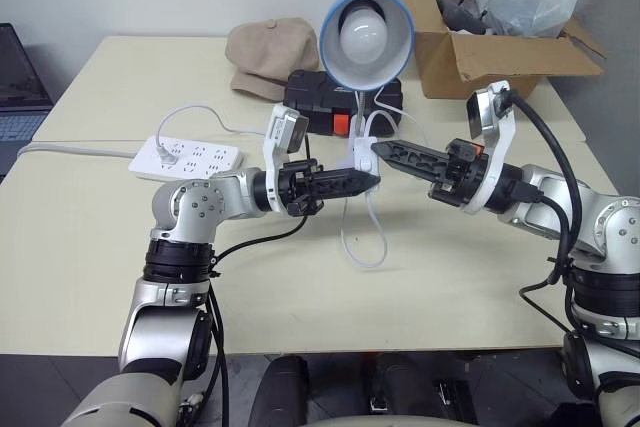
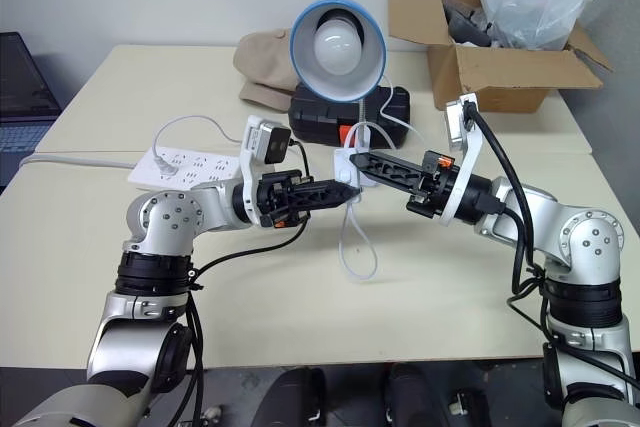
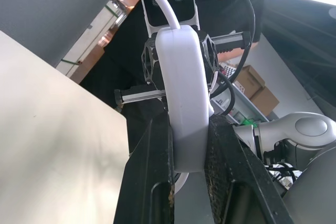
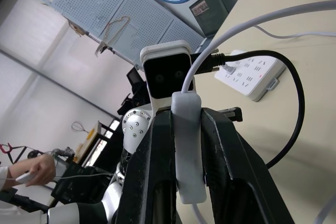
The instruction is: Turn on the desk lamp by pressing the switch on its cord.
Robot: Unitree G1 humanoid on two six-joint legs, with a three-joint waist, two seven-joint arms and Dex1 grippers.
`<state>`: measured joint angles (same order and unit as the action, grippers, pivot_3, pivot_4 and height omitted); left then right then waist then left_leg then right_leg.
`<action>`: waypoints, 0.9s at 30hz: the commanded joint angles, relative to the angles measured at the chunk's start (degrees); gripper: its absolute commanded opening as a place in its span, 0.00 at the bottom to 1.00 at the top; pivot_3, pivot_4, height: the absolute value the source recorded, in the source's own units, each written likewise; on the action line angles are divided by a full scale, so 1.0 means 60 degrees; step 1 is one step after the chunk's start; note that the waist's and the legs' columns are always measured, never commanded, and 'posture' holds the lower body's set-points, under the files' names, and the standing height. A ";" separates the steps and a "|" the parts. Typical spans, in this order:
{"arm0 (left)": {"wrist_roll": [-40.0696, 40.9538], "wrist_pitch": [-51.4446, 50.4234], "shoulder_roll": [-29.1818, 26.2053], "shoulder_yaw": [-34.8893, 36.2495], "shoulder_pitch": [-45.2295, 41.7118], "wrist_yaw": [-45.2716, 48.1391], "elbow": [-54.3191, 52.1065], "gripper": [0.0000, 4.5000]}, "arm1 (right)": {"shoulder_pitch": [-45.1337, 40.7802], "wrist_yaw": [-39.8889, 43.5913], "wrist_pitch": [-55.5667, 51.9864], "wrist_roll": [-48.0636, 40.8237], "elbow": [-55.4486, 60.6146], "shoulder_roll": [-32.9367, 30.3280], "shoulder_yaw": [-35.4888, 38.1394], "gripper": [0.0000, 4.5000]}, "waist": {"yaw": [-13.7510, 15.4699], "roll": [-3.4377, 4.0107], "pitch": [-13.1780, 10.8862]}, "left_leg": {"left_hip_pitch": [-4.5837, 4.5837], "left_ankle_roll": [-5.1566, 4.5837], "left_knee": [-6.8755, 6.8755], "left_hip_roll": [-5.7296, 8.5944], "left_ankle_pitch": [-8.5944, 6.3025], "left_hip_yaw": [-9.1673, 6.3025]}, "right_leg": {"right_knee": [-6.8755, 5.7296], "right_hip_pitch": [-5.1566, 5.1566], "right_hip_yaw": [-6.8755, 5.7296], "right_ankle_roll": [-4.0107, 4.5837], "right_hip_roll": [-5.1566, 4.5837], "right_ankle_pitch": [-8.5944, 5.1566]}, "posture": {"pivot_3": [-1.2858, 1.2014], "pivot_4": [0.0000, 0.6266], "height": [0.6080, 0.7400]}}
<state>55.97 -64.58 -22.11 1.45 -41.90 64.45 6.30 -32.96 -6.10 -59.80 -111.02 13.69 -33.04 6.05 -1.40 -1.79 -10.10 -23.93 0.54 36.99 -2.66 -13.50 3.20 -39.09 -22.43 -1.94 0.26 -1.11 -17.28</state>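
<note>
The desk lamp (image 1: pixel 365 37), with a light-blue shade and a white bulb, stands at the middle back of the table and faces me. Its thin white cord (image 1: pixel 364 243) hangs in a loop down to the tabletop. The small white switch (image 1: pixel 361 155) on the cord is held up above the table between both arms. My left gripper (image 1: pixel 368 180) reaches in from the left and is shut on the switch (image 3: pixel 184 103). My right gripper (image 1: pixel 378 150) comes from the right and is shut on the same switch (image 4: pixel 188 150). The two sets of fingertips meet there.
A white power strip (image 1: pixel 188 159) lies at the left with a plug in it. Behind the lamp sit a beige cap (image 1: pixel 270 52) and a black box (image 1: pixel 325 107). A cardboard box (image 1: pixel 500 57) with a plastic bag stands back right. A laptop (image 1: pixel 18 87) is far left.
</note>
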 commanded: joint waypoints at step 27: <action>0.0964 -0.0655 0.0433 0.0856 0.0050 -0.0987 -0.0340 0.50 | -0.0083 0.0688 -0.0152 -0.0330 0.0194 -0.0544 -0.0195 0.09 | 0.0008 0.0000 0.0000 | 0.0002 0.0000 0.0002 0.0000 0.0000 -0.0002 | 0.0002 0.0005 -0.0001 -0.0009 -0.0001 -0.0001 | 0.52 0.24 1.00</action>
<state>60.27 -68.56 -19.98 4.98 -40.48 59.20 4.52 -32.57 -3.07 -60.73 -111.12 13.66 -35.70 4.18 -1.35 -1.79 -10.10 -23.92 0.54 37.00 -2.66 -13.50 3.19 -39.07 -22.40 -1.95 0.21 -1.11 -17.28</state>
